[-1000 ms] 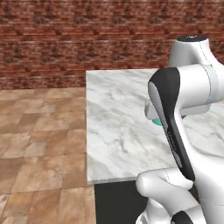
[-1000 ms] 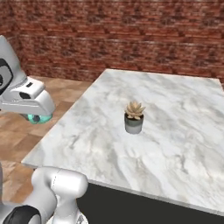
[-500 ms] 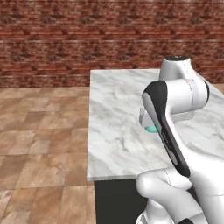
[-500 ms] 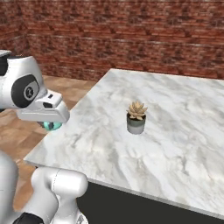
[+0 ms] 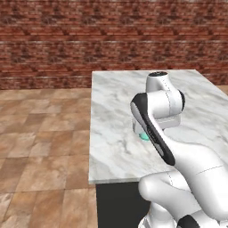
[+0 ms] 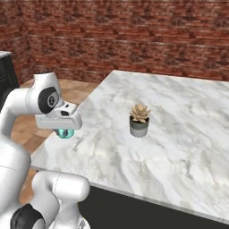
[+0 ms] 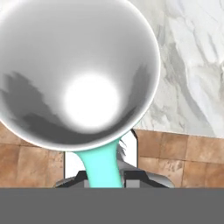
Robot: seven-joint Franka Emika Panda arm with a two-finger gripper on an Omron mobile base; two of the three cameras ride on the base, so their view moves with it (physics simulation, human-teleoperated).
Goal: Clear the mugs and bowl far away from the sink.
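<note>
Teal mug (image 7: 78, 74) is hanging in the gripper (image 7: 104, 173), white inside facing the hand camera, teal handle running down between the two fingers, which are pinching it, nearly pressed together. In the left base view only a sliver of the mug is peeking out under the wrist at (image 5: 144, 136); in the right base view its teal bottom is showing below the hand at (image 6: 65, 133). Mug is sitting in the air above the near-left part of the marble counter (image 6: 179, 134), close to the counter's left edge; hand view is showing marble on one side and the brown tile floor (image 5: 44, 129) past the edge. Cannot tell how high it is riding over the surface. A grey pot with a succulent (image 6: 139, 120) is standing further right on the counter, well apart from the mug and not part of the job. Brick wall (image 5: 111, 40) is running along the far side. Progress call: first mug is in hand and looking mid-carry, not yet set down. Yellow mug, red bowl and sink are nowhere in these frames, so I'm judging them as remaining work. Next likely need: lowering over clear marble, keeping off the edge, then opening the fingers.
</note>
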